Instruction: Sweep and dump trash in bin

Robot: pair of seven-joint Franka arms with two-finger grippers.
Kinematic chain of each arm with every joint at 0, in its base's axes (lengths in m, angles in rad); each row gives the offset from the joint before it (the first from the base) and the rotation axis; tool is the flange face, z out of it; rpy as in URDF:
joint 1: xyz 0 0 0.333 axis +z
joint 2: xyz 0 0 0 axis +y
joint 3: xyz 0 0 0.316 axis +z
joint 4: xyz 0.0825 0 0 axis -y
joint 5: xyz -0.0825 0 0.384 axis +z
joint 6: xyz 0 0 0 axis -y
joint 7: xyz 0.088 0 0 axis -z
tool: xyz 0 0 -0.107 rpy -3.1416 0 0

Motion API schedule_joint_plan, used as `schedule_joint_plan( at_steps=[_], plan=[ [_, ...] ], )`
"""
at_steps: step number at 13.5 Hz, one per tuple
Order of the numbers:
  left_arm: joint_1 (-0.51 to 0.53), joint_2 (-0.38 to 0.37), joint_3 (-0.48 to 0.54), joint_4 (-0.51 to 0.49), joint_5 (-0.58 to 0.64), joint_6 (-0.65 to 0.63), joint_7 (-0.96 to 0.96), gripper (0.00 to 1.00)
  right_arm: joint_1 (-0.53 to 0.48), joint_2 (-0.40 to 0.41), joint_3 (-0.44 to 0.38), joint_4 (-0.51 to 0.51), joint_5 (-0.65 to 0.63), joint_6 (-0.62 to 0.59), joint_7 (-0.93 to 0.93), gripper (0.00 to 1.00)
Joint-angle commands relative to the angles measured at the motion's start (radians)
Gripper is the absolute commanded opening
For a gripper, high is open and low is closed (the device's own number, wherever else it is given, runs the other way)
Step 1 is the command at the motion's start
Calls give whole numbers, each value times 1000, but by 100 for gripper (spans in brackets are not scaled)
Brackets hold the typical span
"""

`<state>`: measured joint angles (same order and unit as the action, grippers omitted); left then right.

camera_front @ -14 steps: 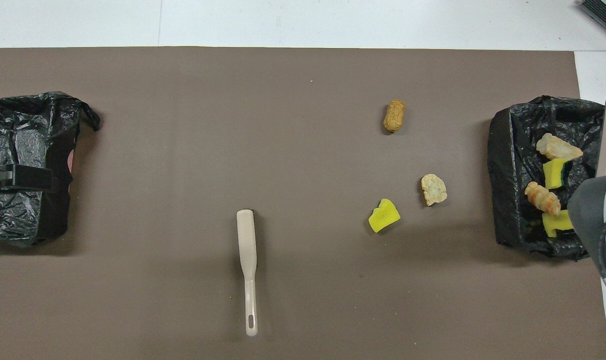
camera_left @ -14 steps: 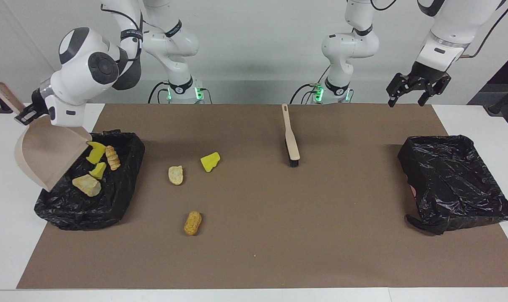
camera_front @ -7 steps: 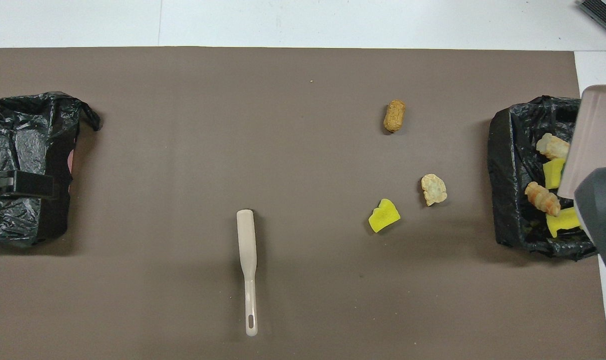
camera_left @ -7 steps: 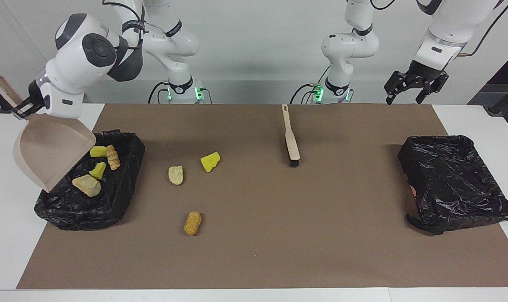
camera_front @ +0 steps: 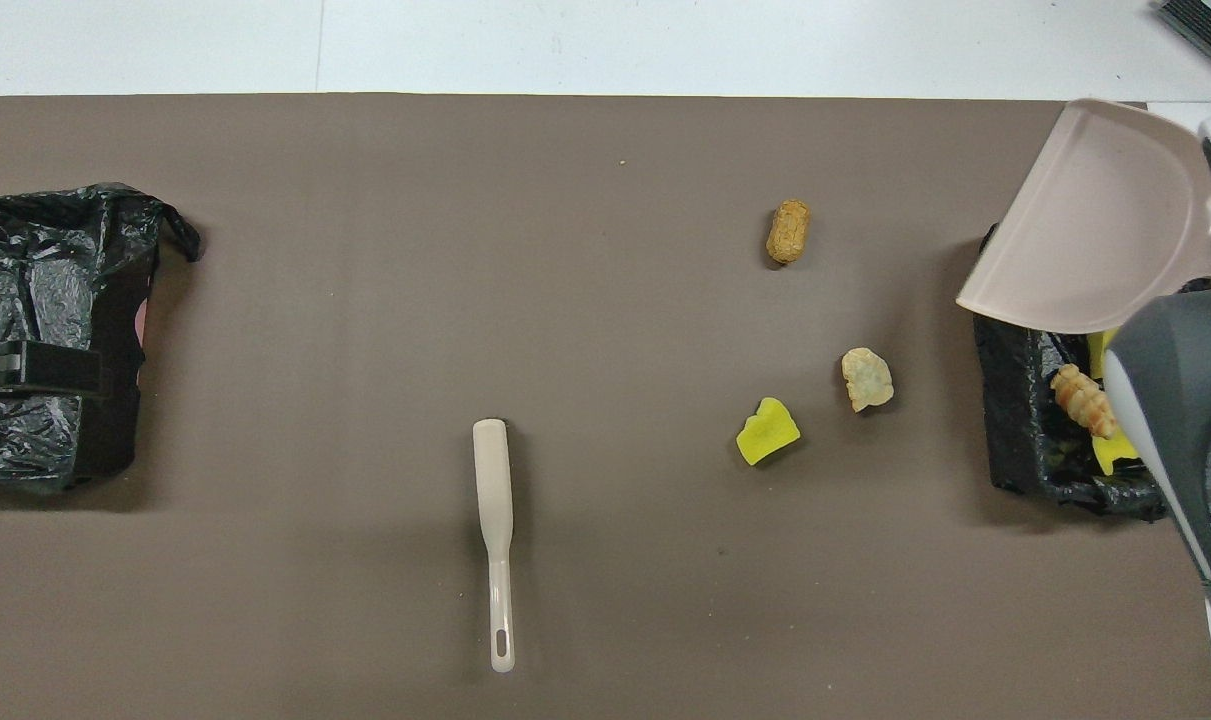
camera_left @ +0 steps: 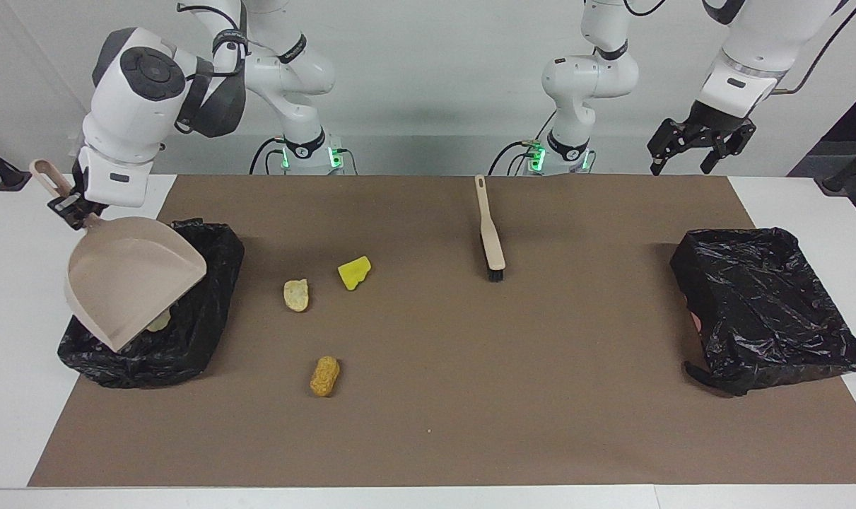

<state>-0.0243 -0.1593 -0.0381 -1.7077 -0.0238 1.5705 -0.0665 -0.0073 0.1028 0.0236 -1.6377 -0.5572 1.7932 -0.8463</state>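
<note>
1. The right gripper is clamped on the handle of the dustpan. It hangs above the counter edge of the bin at the right arm's end.
2. The dustpan is up in the air and tilted. In the facing view its handle points to 10 o'clock, and its open lip points to 5 o'clock over the bin.
3. The bin is lined with a black bag and holds part of the trash. The overhead view shows a crusty piece and a yellow piece in it. The dustpan covers the rest.
4. Three scraps lie loose on the brown mat. In the facing view the pale lump lies at 3 o'clock from the bin. The yellow chunk lies at 2 o'clock from the pale lump, and the orange-brown nugget at 5 o'clock.
5. The brush lies flat near mid-mat. In the facing view its handle points to 12 o'clock, toward the robots.
6. The left gripper waits with jaws spread and nothing in them, raised at the left arm's end. A second bag-lined bin stands at that end.
</note>
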Motion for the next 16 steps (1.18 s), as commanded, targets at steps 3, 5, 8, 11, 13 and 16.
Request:
schedule_joint_plan(
  at_steps=[3,5,8,11,13,16],
  plan=[
    [14,-6,-8,10,13,-21,2,100,93,64,-1,87,132,-17,266,0],
    [14,-6,-9,10,13,-21,1,100,128,116,-1,137,163,-14,369,0],
    [12,-6,-9,10,13,-21,2,100,233,213,-1,237,201,-20,629,0],
    [12,-6,-9,10,13,-21,2,100,292,300,-2,347,298,-21,810,0],
    [12,-6,-9,10,13,-21,2,100,344,362,-1,412,310,-18,962,0],
    [14,-6,-9,10,13,-21,2,100,398,492,24,527,339,-14,1162,0]
  ],
)
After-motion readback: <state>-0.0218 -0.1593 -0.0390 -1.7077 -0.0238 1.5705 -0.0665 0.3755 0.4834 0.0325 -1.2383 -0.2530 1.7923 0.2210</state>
